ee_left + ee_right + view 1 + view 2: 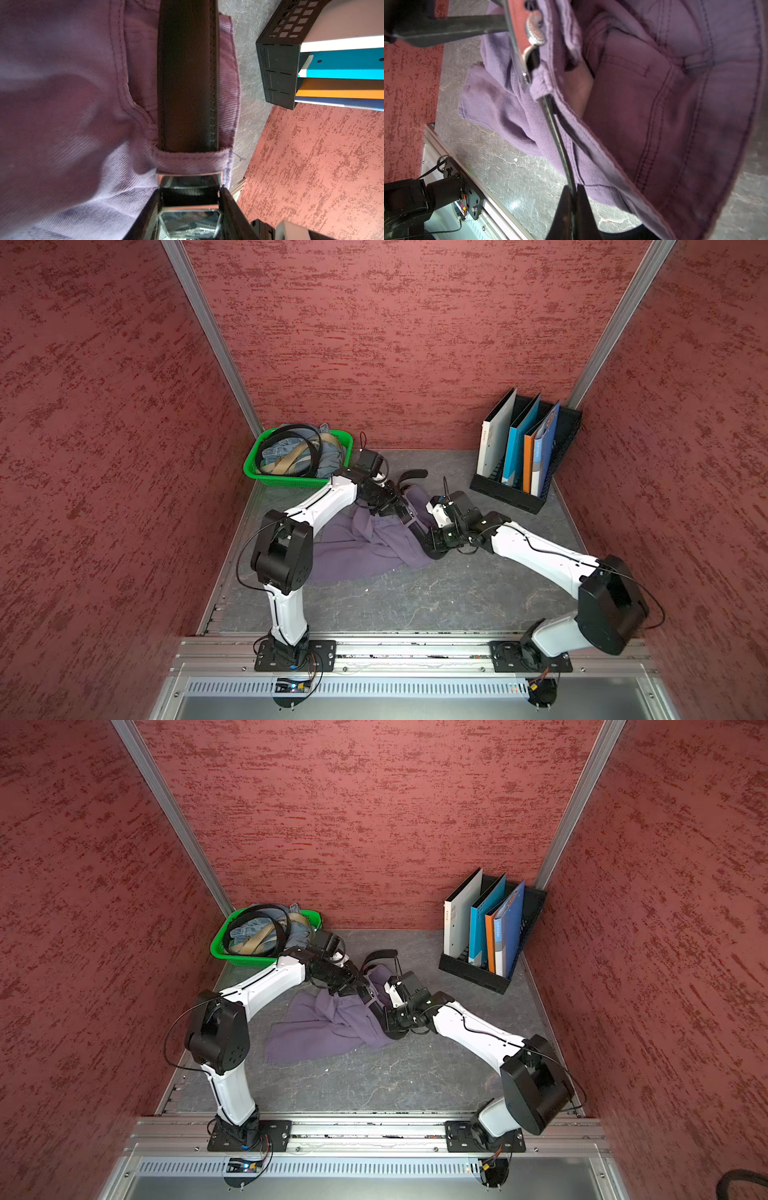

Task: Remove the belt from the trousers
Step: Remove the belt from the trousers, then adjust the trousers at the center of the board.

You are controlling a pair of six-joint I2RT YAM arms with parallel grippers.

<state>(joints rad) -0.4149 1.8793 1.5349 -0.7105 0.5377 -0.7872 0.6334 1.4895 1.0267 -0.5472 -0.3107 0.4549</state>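
The purple trousers point(361, 547) lie crumpled on the grey table, mid-floor in both top views. The black belt point(187, 83) runs along their waistband and passes under a fabric loop point(191, 162). My left gripper point(189, 193) is shut on the belt's silver buckle point(189, 180), just past that loop. My right gripper point(572, 191) is shut on the strap, seen edge-on point(556, 128), beside the waistband point(654, 104). In a top view both grippers, left point(405, 515) and right point(422, 533), meet over the waistband. A free end of the belt point(411, 475) curls up behind them.
A green basket point(257, 472) with a denim garment and other belts stands at the back left, close to my left arm. A black file rack point(511, 493) with folders stands at the back right. Red walls enclose three sides.
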